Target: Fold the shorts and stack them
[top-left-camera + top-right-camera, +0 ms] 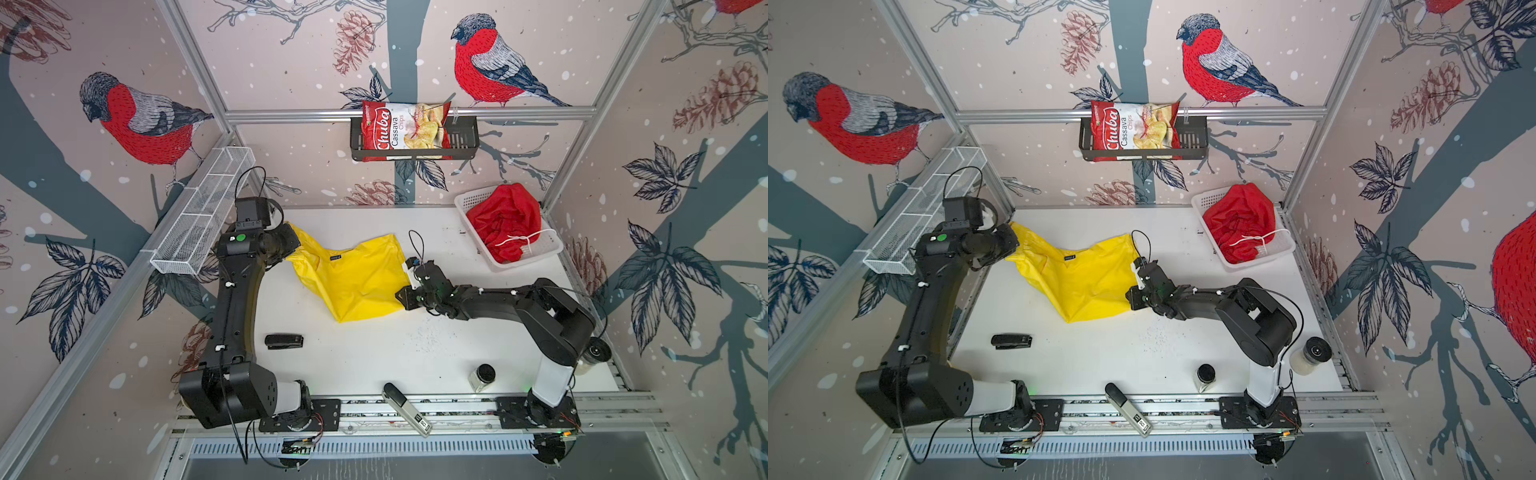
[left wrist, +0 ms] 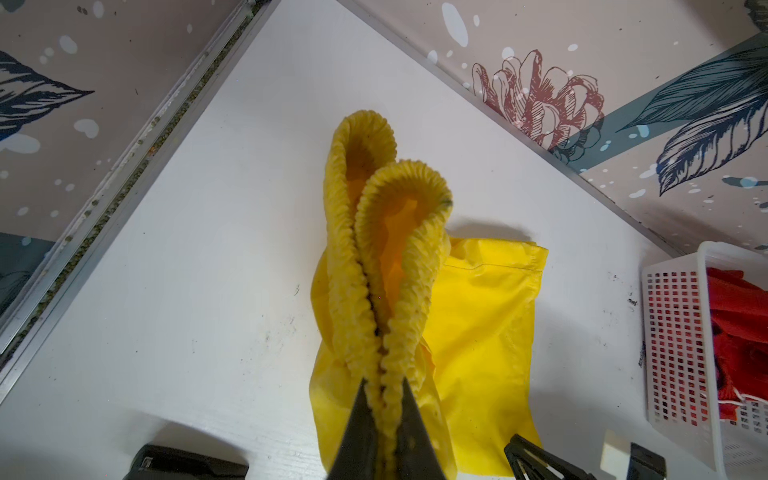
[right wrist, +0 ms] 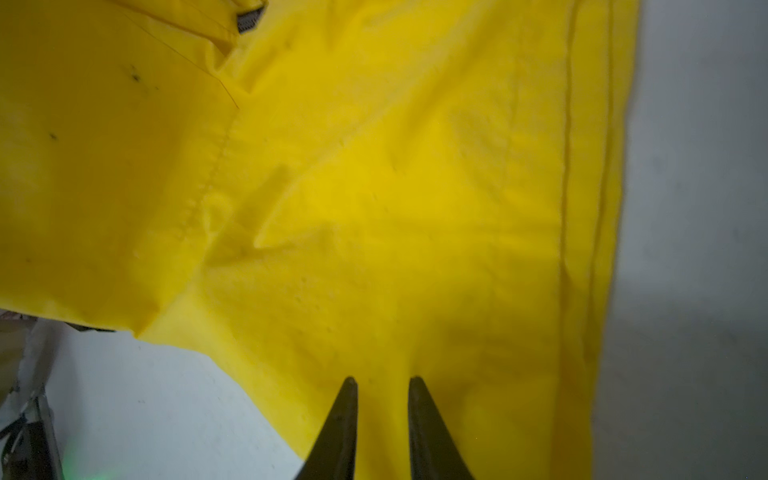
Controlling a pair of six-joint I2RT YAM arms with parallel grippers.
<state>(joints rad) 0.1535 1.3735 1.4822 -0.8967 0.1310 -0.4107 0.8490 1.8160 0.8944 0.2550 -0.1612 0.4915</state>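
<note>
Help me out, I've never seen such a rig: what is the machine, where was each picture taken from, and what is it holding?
It is two robot arms at a white table, each ending in a two-fingered gripper. Two pictures look down from two overhead cameras. The other two come from cameras on the arms' wrists, so you see the grip up close. The left gripper is shut on the gathered waistband of the yellow shorts, which is held up off the table. The right gripper is at their other end, jaws narrow over the fabric; whether it grips yet is unclear. The red shorts sit bunched in a white basket at the back. A stapler and a small jar are also on the table, and a chips bag stands in a wall rack.
</note>
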